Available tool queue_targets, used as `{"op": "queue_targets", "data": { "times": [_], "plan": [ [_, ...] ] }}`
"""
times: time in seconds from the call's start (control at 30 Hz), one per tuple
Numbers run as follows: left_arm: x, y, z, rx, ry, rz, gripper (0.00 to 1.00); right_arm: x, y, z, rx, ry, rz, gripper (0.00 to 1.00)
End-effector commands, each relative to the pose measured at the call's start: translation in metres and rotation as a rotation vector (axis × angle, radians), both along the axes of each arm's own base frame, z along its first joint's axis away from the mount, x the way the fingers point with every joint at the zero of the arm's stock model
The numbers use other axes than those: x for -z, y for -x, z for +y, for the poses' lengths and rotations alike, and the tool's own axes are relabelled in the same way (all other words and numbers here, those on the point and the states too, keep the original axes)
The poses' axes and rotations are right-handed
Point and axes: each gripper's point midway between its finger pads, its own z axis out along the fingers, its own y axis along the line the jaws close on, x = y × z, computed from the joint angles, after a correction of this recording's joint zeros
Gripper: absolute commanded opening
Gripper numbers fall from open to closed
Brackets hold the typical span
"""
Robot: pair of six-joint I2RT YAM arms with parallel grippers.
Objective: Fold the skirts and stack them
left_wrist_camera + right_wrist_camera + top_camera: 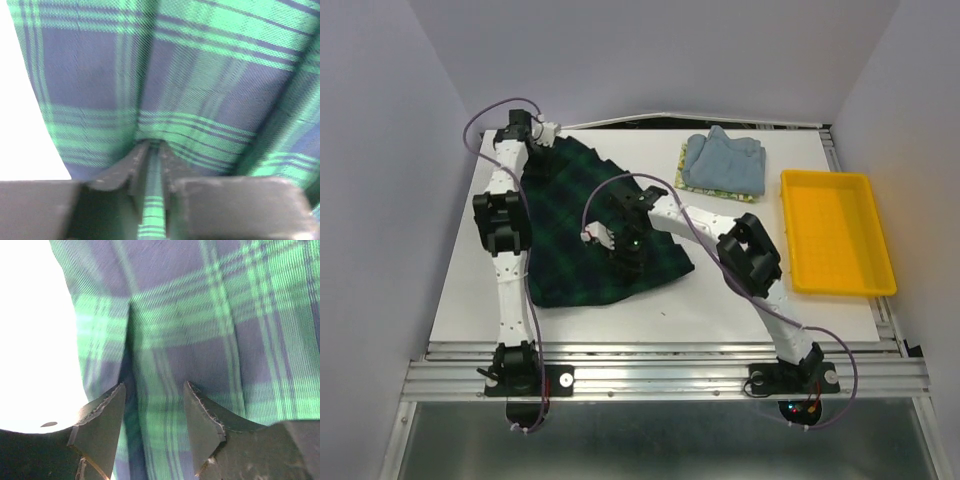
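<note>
Dark green-navy plaid cloth skirt (570, 270) lies spread over the middle-left of the white table (650, 310); the left gripper (154, 150) pinches a narrow fold at its far corner between nearly closed fingers; the right gripper (154, 390) stands with fingers parted over the cloth. A folded light blue-grey skirt (725, 160) rests on the lemon-print skirt (720, 193), near a rigid yellow plastic tray (835, 235).

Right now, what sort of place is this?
Probably a robotics lab work cell: a white table boxed in by plain walls, a left arm and a right arm bolted to a metal rail, plus a plaid skirt and yellow tray.
</note>
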Motion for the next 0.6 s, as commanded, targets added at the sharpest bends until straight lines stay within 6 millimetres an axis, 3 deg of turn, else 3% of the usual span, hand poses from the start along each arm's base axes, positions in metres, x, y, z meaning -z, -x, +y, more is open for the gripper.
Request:
{"op": "queue_targets", "data": {
  "times": [0.0,0.07,0.1,0.17,0.2,0.37,0.43,0.53,0.57],
  "plan": [
    [-0.060,0.006,-0.070,0.225,-0.023,-0.080,0.34,-0.077,-0.049,0.015,0.255,-0.188,0.052,0.57],
    [-0.093,-0.003,-0.075,0.239,-0.013,-0.215,0.45,-0.097,-0.081,0.009,0.343,-0.257,0.014,0.58],
    [-0.109,0.015,-0.072,0.238,-0.026,-0.236,0.50,-0.107,-0.103,0.008,0.376,-0.310,-0.041,0.59],
    [-0.120,0.027,-0.068,0.255,-0.058,-0.260,0.53,-0.095,-0.139,-0.015,0.444,-0.270,-0.153,0.59],
    [-0.121,0.040,-0.066,0.276,-0.073,-0.243,0.53,-0.075,-0.151,-0.022,0.438,-0.215,-0.218,0.59],
    [-0.087,0.099,-0.061,0.313,0.016,-0.067,0.53,-0.012,-0.151,-0.035,0.415,-0.079,-0.180,0.56],
    [-0.084,0.109,-0.059,0.316,0.062,-0.066,0.53,0.008,-0.145,-0.038,0.408,-0.046,-0.142,0.54],
    [-0.080,0.122,-0.050,0.297,0.070,-0.052,0.53,0.029,-0.117,-0.050,0.341,0.015,-0.085,0.53],
    [-0.083,0.123,-0.047,0.288,0.079,-0.058,0.53,0.027,-0.104,-0.051,0.309,0.024,-0.076,0.51]
  ]
}}
